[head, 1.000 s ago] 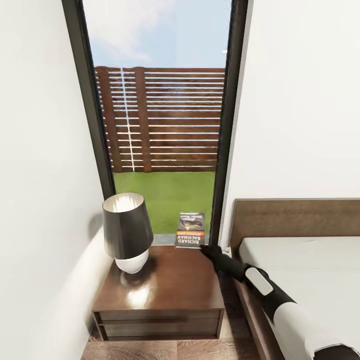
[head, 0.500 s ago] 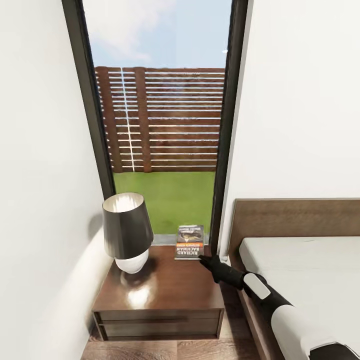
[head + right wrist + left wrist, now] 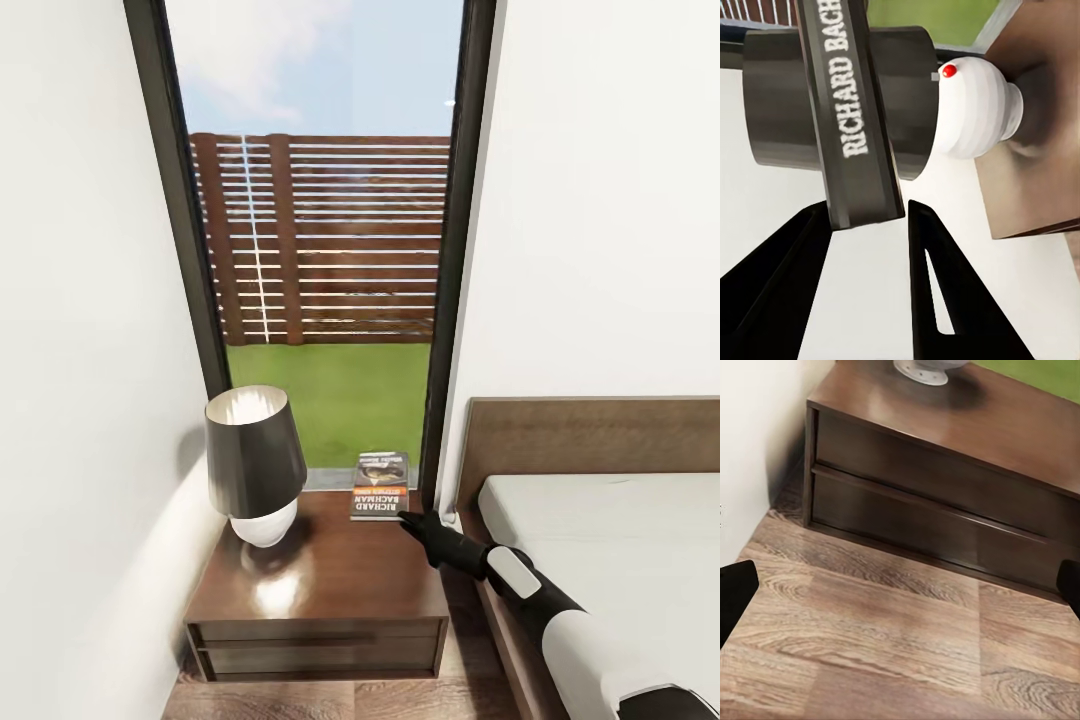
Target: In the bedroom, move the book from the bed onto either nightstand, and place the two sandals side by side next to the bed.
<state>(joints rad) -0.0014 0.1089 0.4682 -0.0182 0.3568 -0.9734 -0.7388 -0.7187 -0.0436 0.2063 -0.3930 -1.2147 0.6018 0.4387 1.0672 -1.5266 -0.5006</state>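
- The book (image 3: 380, 487) is seen above the nightstand (image 3: 330, 575), held flat in the air by the tips of the right pincer (image 3: 404, 520).
- In the right wrist view the book (image 3: 851, 112) is seen edge-on ahead of the two black fingers (image 3: 930, 285); the fingers are spread, and the book's near end sits at the mouth of the gap, held between the fingertips.
- The book step is judged all but done: the book is off the bed (image 3: 620, 540) but still held above the nightstand. The sandals are judged to be left.
- The left pincer's dark fingertips (image 3: 735, 592) are seen at the two edges of its wrist view, wide apart with nothing between them, over the wood-plank floor (image 3: 885, 645) in front of the nightstand's drawer front (image 3: 937, 517).
- The nightstand is glossy dark-brown wood, square and low; a lamp (image 3: 257, 465) with a dark tapered shade and a ribbed white base stands to the left of the right pincer.
- The book is thin, with a dark cover, an orange band and white lettering. The mattress is flat and light grey.
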